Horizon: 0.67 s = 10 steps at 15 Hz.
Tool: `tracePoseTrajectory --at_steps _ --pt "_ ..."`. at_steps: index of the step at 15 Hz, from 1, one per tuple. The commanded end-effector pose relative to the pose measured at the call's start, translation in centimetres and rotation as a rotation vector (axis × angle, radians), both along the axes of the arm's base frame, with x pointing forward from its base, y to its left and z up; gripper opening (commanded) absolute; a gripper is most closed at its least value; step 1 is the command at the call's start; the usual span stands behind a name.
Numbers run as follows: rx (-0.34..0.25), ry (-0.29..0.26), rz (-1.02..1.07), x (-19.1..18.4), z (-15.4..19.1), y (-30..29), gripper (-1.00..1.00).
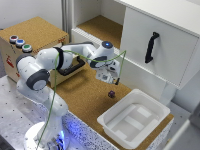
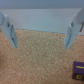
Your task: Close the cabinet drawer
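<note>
- The claw point(image 1: 108, 76) hangs above the cork desk point(image 1: 90, 102) with its fingers point(image 2: 10, 31) spread wide and nothing between them.
- The cabinet drawer point(image 1: 70, 67), tan with a black bar handle point(image 1: 74, 66), sits in the low cork-topped box point(image 1: 35, 32) behind the arm, partly hidden.
- A small dark purple object point(image 1: 111, 93) lies on the cork near the white tray point(image 1: 134, 119).

The white arm point(image 1: 47, 70) bends at its elbow and reaches toward the exterior view's right, wrist turned down; the gripper point(image 1: 111, 81) hangs with fingers point(image 2: 11, 34) spread wide, holding nothing
</note>
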<state>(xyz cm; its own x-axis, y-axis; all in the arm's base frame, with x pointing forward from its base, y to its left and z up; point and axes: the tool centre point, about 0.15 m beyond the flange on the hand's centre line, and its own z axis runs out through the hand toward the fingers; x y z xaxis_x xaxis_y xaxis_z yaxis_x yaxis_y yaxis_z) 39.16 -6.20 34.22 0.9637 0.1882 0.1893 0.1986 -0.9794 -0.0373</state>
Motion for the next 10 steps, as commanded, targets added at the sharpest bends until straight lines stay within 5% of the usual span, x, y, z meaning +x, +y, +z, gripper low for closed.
tracePoseTrajectory --at_steps 1,5,6,10 --pt "-0.049 -0.015 -0.127 -2.3 -0.3 5.9 1.0" --pt "-0.073 0.021 -0.1 -3.5 -0.5 9.1 1.0" --pt "-0.08 0.022 -0.085 -3.7 -0.6 9.9 -1.0" --pt "-0.076 0.016 -0.034 -4.3 -1.0 12.9 -1.0"
